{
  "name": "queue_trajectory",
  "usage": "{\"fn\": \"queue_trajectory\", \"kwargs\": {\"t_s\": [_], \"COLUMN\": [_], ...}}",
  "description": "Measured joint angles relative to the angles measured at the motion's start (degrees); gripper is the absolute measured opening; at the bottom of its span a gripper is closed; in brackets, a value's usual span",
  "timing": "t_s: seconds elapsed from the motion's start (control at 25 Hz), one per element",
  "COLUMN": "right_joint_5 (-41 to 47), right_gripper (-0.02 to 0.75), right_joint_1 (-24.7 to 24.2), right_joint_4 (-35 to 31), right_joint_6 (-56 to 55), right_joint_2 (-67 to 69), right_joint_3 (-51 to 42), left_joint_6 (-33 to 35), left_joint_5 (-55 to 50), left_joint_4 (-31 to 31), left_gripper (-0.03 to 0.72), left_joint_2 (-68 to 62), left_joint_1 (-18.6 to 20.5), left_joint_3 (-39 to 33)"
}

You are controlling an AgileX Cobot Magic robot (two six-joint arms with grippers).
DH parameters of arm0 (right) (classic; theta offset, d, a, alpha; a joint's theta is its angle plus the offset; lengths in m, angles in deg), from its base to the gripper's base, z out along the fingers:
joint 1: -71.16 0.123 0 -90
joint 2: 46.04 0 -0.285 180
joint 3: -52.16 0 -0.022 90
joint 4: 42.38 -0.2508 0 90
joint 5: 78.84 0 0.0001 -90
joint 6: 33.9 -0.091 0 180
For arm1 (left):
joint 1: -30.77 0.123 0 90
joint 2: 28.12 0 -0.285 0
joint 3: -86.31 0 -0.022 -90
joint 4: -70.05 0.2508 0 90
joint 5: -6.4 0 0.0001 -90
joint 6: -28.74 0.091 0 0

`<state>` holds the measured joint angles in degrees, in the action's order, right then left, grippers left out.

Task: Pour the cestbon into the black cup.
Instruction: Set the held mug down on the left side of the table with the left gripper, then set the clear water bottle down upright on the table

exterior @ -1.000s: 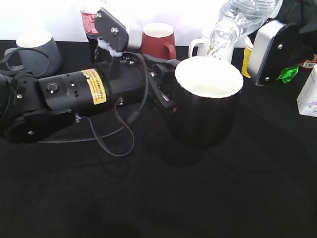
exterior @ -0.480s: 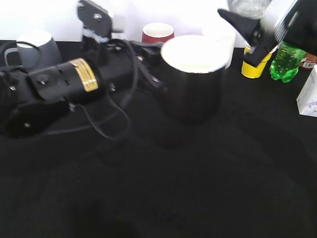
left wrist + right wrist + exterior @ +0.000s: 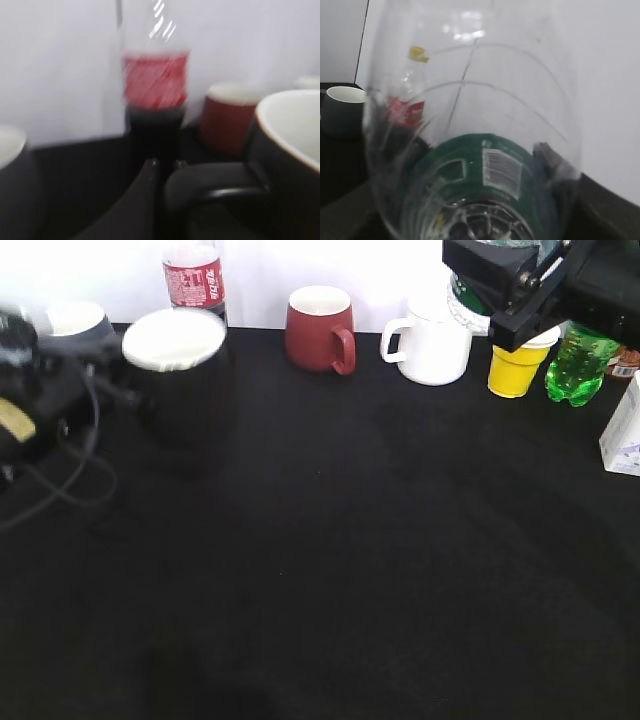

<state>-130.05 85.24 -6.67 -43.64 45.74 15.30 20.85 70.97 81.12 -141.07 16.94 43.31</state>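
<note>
The black cup [image 3: 178, 375], glossy with a white inside, is at the far left of the table, in front of the cola bottle. My left gripper [image 3: 118, 390] is blurred and is shut on the cup's loop handle [image 3: 215, 186]. Its jaws [image 3: 165, 164] close around that handle in the left wrist view, with the cup's rim [image 3: 287, 125] to the right. My right gripper [image 3: 512, 292] is at the top right, shut on the cestbon [image 3: 462, 292]. The clear bottle and its dark green label [image 3: 485, 167] fill the right wrist view.
Along the back stand a grey mug [image 3: 78, 320], a red-labelled cola bottle [image 3: 193, 275], a dark red mug [image 3: 318, 328], a white mug [image 3: 432, 342], a yellow cup [image 3: 517, 370] and a bright-green soda bottle [image 3: 578, 365]. A white carton [image 3: 622, 430] is at the right edge.
The left arm has pulled the black cup from the middle of the table to the far left. The right gripper has turned the cestbon back upright at the top right.
</note>
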Motion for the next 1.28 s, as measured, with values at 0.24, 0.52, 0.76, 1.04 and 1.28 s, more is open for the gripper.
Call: {"fn": "queue_trajectory", "kwargs": {"t_s": [0.24, 0.52, 0.76, 1.04, 1.28], "right_joint_5": [0.0, 0.0, 0.0, -0.1, -0.1], "right_gripper": [0.501, 0.501, 0.501, 0.501, 0.501], "right_joint_1": [0.0, 0.0, 0.0, 0.0, 0.0], "right_joint_4": [0.0, 0.0, 0.0, 0.0, -2.5], "right_joint_6": [-0.1, -0.1, -0.1, -0.1, -0.1], "right_joint_2": [0.0, 0.0, 0.0, 0.0, 0.1], "right_joint_3": [0.0, 0.0, 0.0, 0.0, 0.0], "left_joint_6": [0.3, 0.1, -0.7, -0.7, -0.7], "left_joint_5": [-0.4, 2.0, 7.9, 6.3, 4.7], "left_joint_4": [-2.8, -2.5, -2.8, -4.2, -2.6], "left_gripper": [0.050, 0.071, 0.230, 0.279, 0.393], "left_joint_2": [-11.3, -13.9, -12.1, -3.3, 5.9], "left_joint_1": [1.2, 1.2, 1.2, 1.2, 1.2], "left_joint_3": [5.8, 7.3, -2.1, -14.6, -19.3]}}
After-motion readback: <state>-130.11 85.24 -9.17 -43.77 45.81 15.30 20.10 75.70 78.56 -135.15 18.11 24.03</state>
